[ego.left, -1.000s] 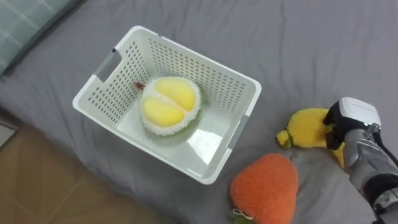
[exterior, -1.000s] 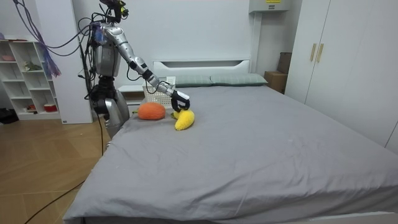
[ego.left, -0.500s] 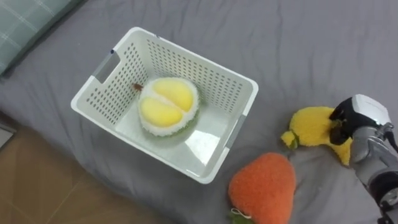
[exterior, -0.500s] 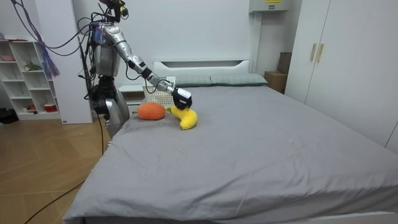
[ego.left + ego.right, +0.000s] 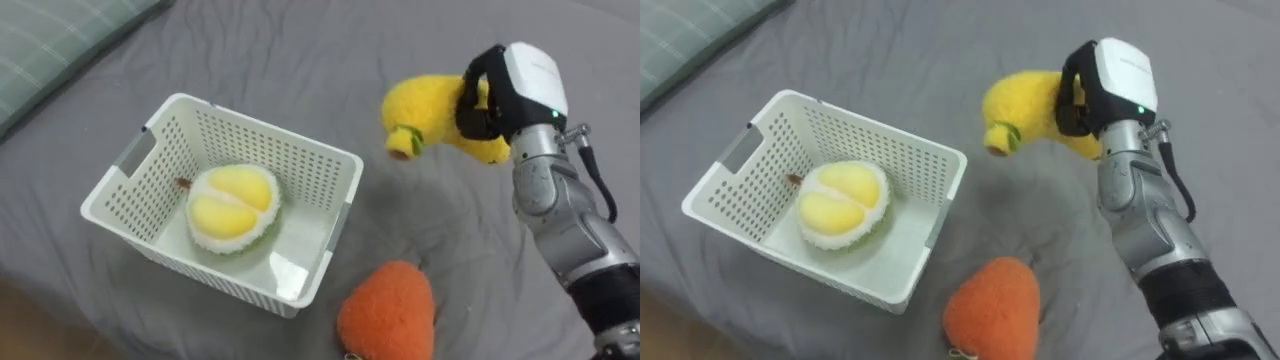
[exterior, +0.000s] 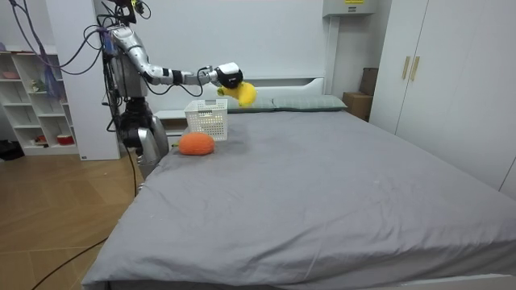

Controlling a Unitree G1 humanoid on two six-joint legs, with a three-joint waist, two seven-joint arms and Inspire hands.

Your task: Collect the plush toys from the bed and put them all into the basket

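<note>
My right hand (image 5: 488,92) (image 5: 1080,90) (image 6: 228,76) is shut on a yellow plush banana (image 5: 432,117) (image 5: 1028,108) (image 6: 244,93) and holds it in the air, above the grey bed and to the right of the basket. The white slotted basket (image 5: 120,180) (image 5: 725,165) (image 6: 206,119) sits on the bed with a plush durian half (image 5: 233,208) (image 5: 839,205) inside. An orange plush strawberry (image 5: 388,313) (image 5: 992,308) (image 6: 196,143) lies on the cover in front of the basket's right corner.
A checked pillow (image 5: 55,45) lies at the far left of the bed. I stand at the bed's head corner beside a white shelf unit (image 6: 36,101); white wardrobes (image 6: 439,76) line the room view's right.
My right hand has lifted the yellow banana off the bed and raised it high, towards the basket side. The head camera has shifted, so basket and strawberry sit lower left.
</note>
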